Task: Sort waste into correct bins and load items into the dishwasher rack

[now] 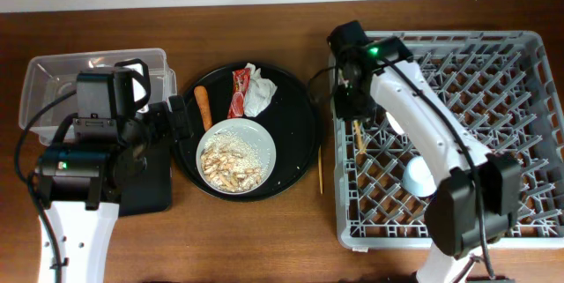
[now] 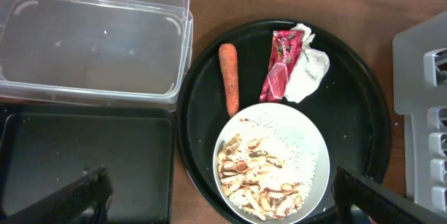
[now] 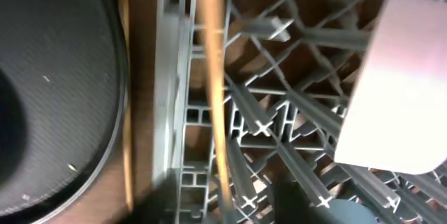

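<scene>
Over the left edge of the rack (image 1: 520, 124), the right gripper (image 1: 353, 114) hangs with its fingers (image 3: 290, 196) spread. They show as dark blurs either side of a chopstick (image 3: 211, 98) lying in the rack, clear of it. The second chopstick (image 1: 320, 164) lies on the table (image 1: 264, 239) between the rack and the round tray (image 1: 295, 124). A blue cup (image 1: 419, 175) sits in the rack. At the tray's left rim, the left gripper (image 2: 222, 175) is wide open, facing the plate (image 2: 307, 133) of rice and scraps. The carrot (image 2: 228, 77), wrapper (image 2: 278, 67) and tissue (image 2: 307, 70) lie beyond the plate. The clear tub (image 2: 91, 49) and black bin (image 2: 84, 140) sit just left of the tray.
</scene>
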Robot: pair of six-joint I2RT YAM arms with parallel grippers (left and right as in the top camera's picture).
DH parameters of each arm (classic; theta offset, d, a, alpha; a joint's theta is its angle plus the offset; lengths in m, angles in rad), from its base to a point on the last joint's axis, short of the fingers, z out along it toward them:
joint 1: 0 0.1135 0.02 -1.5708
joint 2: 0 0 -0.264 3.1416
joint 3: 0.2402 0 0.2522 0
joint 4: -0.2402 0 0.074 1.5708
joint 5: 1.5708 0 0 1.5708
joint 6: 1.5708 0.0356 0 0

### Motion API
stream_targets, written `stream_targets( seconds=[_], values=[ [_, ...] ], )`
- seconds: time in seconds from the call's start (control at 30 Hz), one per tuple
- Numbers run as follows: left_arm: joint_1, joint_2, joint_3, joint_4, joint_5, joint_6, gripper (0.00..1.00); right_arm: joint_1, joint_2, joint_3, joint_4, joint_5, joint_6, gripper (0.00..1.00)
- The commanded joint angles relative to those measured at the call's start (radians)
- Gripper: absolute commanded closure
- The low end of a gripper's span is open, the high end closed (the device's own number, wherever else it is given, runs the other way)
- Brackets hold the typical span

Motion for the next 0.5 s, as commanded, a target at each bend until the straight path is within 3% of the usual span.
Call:
stream_targets(
  seconds=[0.0,0.03,0.1,0.13,0.23,0.47],
  values=[
    [0.005,0.002,0.006,0.001,-0.011,-0.006,0.01,0.027,-0.028,-0.005,0.006,-0.045,-0.008,0.46],
    [0.005,0.002,0.006,0.001,-0.011,-0.006,0.01,0.056,-0.058,-0.005,0.022,-0.075,0.037,0.45],
    [0.005,0.002,0.006,0.001,-0.011,-0.006,0.01,0.123,-0.079,-0.005,0.041,-0.13,0.101,0.69],
    [0.005,0.002,0.006,0.001,-0.011,-0.006,0.01,0.157,-0.074,-0.008,0.041,-0.13,0.142,0.72],
    [0.005,0.002,0.006,0.001,-0.011,-0.006,0.01,0.253,-0.047,-0.069,0.046,-0.129,0.264,0.73],
    [0.005,0.002,0.006,0.001,-0.011,-0.006,0.01,0.282,-0.044,-0.414,0.234,-0.131,0.266,0.73]
  ],
)
